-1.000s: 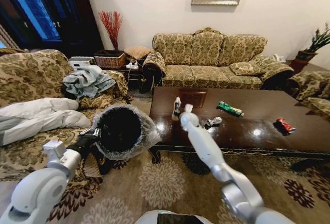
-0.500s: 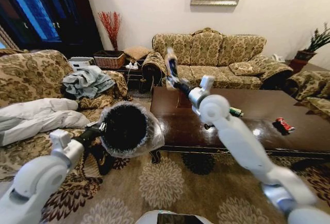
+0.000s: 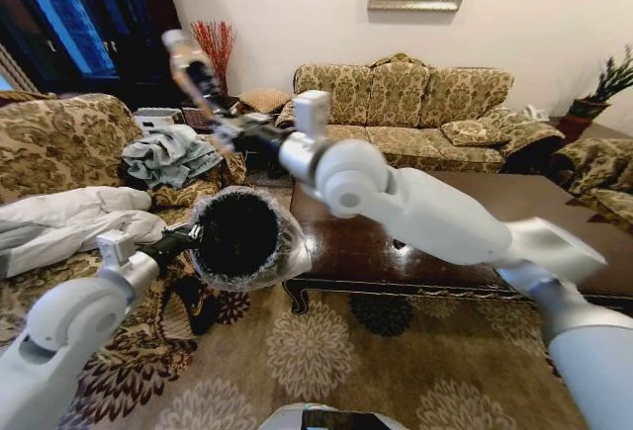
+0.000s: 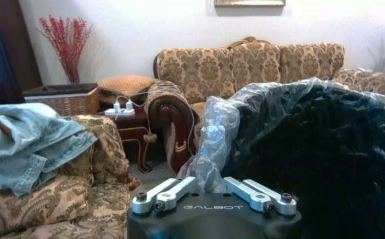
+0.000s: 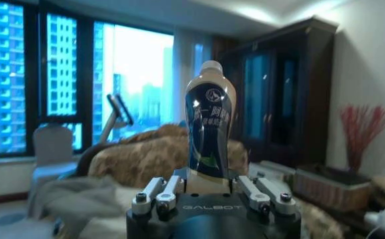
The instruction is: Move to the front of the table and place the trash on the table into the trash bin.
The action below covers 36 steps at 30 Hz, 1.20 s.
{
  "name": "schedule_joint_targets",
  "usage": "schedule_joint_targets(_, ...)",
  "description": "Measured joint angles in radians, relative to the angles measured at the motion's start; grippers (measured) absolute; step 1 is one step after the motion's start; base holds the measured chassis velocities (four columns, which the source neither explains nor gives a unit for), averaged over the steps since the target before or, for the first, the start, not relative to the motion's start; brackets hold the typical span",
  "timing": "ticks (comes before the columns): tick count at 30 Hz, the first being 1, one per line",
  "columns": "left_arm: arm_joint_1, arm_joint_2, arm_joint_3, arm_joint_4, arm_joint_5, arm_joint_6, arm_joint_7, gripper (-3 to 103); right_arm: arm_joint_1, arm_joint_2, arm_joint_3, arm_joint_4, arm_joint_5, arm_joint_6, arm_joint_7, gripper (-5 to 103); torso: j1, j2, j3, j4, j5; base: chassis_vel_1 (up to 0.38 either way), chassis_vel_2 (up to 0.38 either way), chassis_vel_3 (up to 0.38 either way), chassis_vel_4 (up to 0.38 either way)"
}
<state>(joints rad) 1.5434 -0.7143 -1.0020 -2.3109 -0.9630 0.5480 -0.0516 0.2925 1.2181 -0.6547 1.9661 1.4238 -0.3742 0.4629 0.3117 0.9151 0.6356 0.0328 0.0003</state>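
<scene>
My right gripper [image 3: 220, 112] is shut on a tan-and-white small bottle [image 3: 189, 62], a piece of the trash, and holds it upright in the air above and a little to the left of the trash bin [image 3: 237, 237]. In the right wrist view the bottle [image 5: 209, 134] stands between the fingers [image 5: 158, 193]. My left gripper [image 3: 181, 244] is shut on the bin's bag-lined rim and holds the bin tilted, its mouth facing me. The left wrist view has the fingers [image 4: 169, 191] clamped on the clear bag of the black bin [image 4: 312, 149]. My right arm crosses in front of the dark table [image 3: 341, 242].
A patterned sofa [image 3: 415, 104] stands behind the table. An armchair with clothes [image 3: 168, 153] is on the left. A woven basket [image 4: 59, 99] and a side table with a power strip [image 4: 123, 107] sit in the corner. Patterned carpet [image 3: 307, 351] lies in front.
My right arm has lifted the bottle off the table and swung it left and up, from over the table's left end to above the bin. The left arm still holds the bin.
</scene>
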Motion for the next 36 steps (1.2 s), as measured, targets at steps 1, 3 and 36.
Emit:
schedule_joint_targets(1,-0.005,0.010,0.003,0.006,-0.009,0.003,0.000,2,-0.005,0.004,-0.031,0.004,-0.004,0.000,0.005,32,0.000,0.000,0.000,0.0000,-0.0002,0.000,0.000,0.000,0.000)
schedule_joint_targets(3,-0.013,0.020,0.008,0.016,-0.020,0.004,0.000,2,-0.034,-0.002,-0.071,0.013,-0.047,0.000,0.000,32,0.000,0.000,0.000,0.0000,-0.0004,0.000,0.000,0.000,0.000)
schedule_joint_targets(36,-0.019,-0.003,-0.018,0.004,-0.036,0.013,0.002,2,-0.213,-0.063,-0.117,0.064,-0.224,-0.025,-0.014,84,0.000,0.000,0.000,0.0001,-0.0002,0.000,0.000,0.000,0.000)
